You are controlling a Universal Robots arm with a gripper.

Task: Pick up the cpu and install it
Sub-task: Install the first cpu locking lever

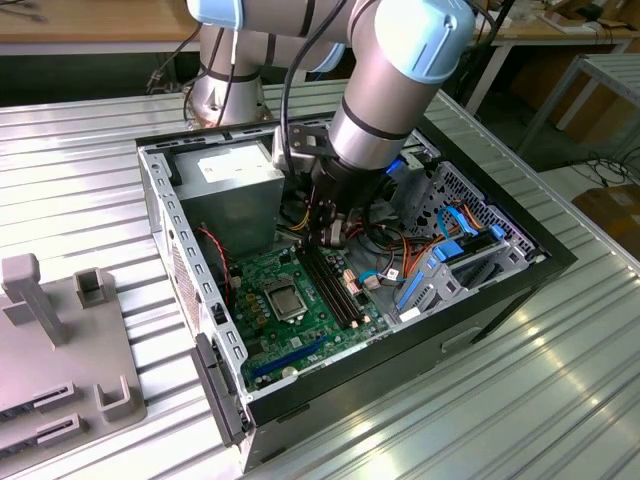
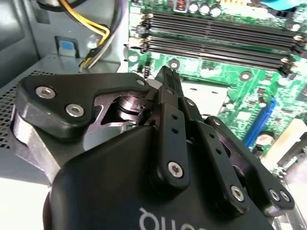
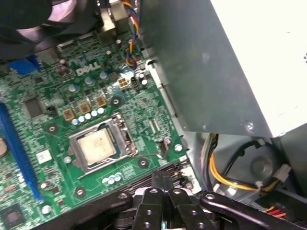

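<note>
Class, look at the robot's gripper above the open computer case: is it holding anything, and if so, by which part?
Nothing is held. The gripper has its jaws closed together with nothing between them, above the memory slots. The cpu sits in its socket on the motherboard.

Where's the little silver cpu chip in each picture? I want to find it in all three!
Exterior view: the cpu sits in the silver-framed socket, on the exterior view's left of the memory slots.
First wrist view: the cpu lies in the socket, in plain sight.
Second wrist view: a pale patch, partly hidden behind the gripper, is probably it.
Shared landmark: the long black memory slots.
</note>
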